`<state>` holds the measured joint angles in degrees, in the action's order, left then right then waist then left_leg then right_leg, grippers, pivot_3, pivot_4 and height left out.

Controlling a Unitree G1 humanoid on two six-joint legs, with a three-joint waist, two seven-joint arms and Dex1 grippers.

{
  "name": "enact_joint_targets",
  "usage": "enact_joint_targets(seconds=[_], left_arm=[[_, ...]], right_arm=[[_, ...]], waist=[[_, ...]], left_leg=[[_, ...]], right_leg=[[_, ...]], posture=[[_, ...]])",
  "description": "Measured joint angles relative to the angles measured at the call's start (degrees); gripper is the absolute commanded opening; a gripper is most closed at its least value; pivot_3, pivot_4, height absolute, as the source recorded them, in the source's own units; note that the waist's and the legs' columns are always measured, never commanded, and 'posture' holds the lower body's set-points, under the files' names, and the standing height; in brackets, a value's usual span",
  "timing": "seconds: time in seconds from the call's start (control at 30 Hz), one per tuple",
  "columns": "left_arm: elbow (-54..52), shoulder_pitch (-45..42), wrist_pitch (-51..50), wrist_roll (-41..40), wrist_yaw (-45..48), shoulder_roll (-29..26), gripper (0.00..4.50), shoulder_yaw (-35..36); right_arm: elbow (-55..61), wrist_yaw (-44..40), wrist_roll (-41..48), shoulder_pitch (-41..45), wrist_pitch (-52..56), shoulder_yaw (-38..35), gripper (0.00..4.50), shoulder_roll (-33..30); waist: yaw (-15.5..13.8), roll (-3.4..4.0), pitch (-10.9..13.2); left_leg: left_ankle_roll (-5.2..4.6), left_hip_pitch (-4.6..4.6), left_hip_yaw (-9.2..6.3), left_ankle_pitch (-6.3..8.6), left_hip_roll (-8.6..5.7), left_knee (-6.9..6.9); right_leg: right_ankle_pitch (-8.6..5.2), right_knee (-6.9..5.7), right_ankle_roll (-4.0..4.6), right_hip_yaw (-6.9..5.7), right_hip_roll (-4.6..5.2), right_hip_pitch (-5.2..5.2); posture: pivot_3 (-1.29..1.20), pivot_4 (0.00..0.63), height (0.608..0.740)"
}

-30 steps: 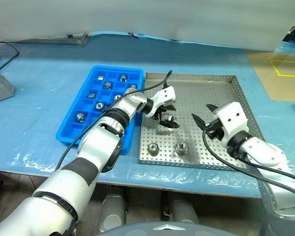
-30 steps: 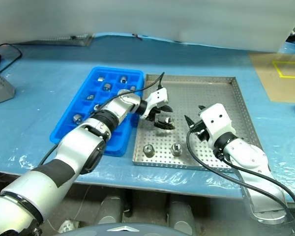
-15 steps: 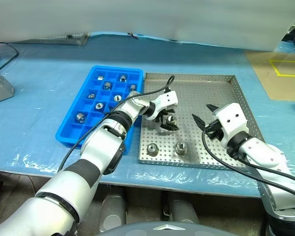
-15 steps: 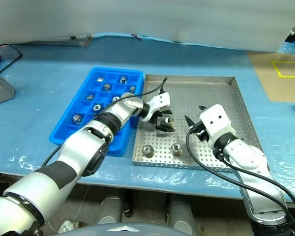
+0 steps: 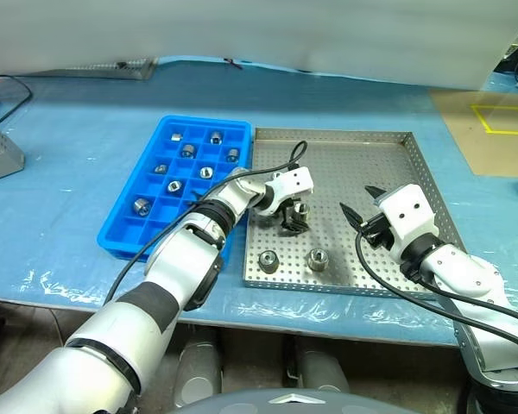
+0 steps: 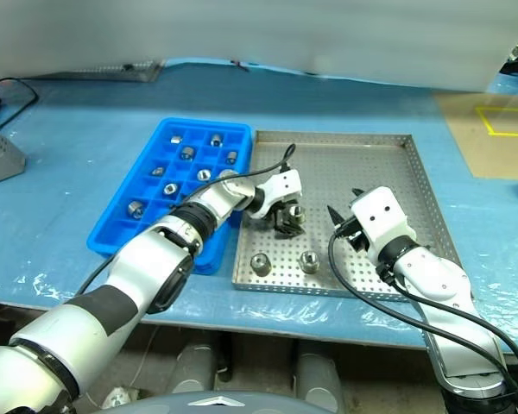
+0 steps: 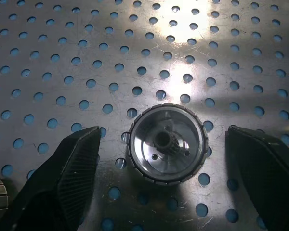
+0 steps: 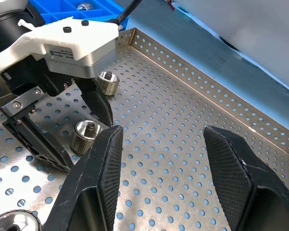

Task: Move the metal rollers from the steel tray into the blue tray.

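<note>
Left fingers [image 7: 77, 168] spread astride a metal roller [image 7: 166, 143] (untouched) on the steel tray [image 5: 371, 151]; right fingers [image 8: 101, 178] released.

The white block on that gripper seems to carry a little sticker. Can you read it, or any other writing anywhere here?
Small label on the white housing of the left gripper: print too small and blurred to read.
Yellow outlined marking on the brown floor patch: a plain rectangle outline, no words.
No other text is legible.

Silver-white arms, black cables
</note>
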<state>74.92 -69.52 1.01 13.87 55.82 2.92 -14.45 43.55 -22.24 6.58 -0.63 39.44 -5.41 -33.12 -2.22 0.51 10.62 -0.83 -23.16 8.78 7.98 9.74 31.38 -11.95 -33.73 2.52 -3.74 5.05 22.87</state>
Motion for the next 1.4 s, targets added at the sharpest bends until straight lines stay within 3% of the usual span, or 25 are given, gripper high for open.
enact_joint_targets(seconds=[0.1, 0.2, 0.33, 0.77, 1.1, 1.23, 1.4], left_arm=[[0.0, 0.04, 0.1, -0.06, 0.23, 0.0, 2.91, 0.1], [0.0, 0.07, 0.24, -0.14, 0.8, -0.05, 2.91, 0.26], [-0.01, 0.26, 1.24, -0.23, 3.0, -0.21, 1.76, 0.39], [-2.32, -0.13, 2.48, -6.82, 12.94, -2.44, 1.76, 6.44], [-6.73, 0.31, 2.05, -9.07, 14.71, -14.08, 1.76, 9.04], [-14.46, 3.56, -2.31, -12.47, 17.68, -19.34, 1.76, 10.98], [-33.11, 14.2, -13.16, -17.22, 18.97, -27.05, 1.76, 13.17]], right_arm=[[0.0, 0.0, -0.03, -0.03, -0.04, 0.01, 2.72, -0.03], [-0.01, 0.01, -0.03, -0.02, -0.05, 0.1, 2.72, -0.03], [-0.12, 0.01, -0.03, 0.08, -0.06, 0.4, 2.72, -0.03], [-1.3, -0.25, 1.06, 2.58, -0.28, 1.54, 2.72, 1.66], [-7.47, -4.97, 3.48, 10.73, -0.61, 4.25, 2.72, 1.52], [-11.8, -8.1, 4.16, 15.75, -2.33, 8.19, 2.72, 2.19], [-18.01, -12.78, 4.94, 20.14, -5.43, 11.73, 2.72, 3.21]], waist=[[-0.01, 0.0, 0.0], [-0.01, 0.0, 0.0], [-0.01, 0.0, 0.0], [-0.15, 0.01, 0.0], [-0.53, 0.01, 0.0], [-1.5, 0.01, 0.0], [-3.27, 0.06, 0.0]], left_leg=[[-0.01, -0.01, 0.0, 0.0, -0.01, 0.0], [-0.01, -0.01, 0.0, 0.01, 0.0, -0.01], [-0.01, -0.01, 0.0, 0.01, 0.0, -0.01], [-0.01, 0.01, 0.0, 0.01, 0.01, -0.03], [0.03, 0.0, -0.04, -0.01, 0.03, -0.1], [0.04, -0.05, -0.04, -0.02, 0.05, -0.11], [0.07, -0.07, -0.04, -0.03, 0.11, -0.16]], right_leg=[[0.0, 0.01, 0.0, 0.0, 0.0, 0.0], [0.0, 0.02, 0.0, 0.0, 0.0, 0.0], [0.0, 0.02, 0.0, 0.0, 0.0, 0.0], [0.0, 0.01, 0.01, -0.01, 0.0, 0.0], [0.01, -0.02, 0.05, -0.06, 0.0, 0.03], [0.01, -0.06, 0.07, -0.07, 0.01, 0.1], [-0.05, -0.12, 0.18, -0.12, 0.03, 0.14]], posture=[[-0.31, 0.15, 0.74], [-0.31, 0.15, 0.74], [-0.3, 0.15, 0.74], [-0.23, 0.15, 0.74], [-0.01, 0.15, 0.74], [0.08, 0.15, 0.74], [0.18, 0.15, 0.74]])
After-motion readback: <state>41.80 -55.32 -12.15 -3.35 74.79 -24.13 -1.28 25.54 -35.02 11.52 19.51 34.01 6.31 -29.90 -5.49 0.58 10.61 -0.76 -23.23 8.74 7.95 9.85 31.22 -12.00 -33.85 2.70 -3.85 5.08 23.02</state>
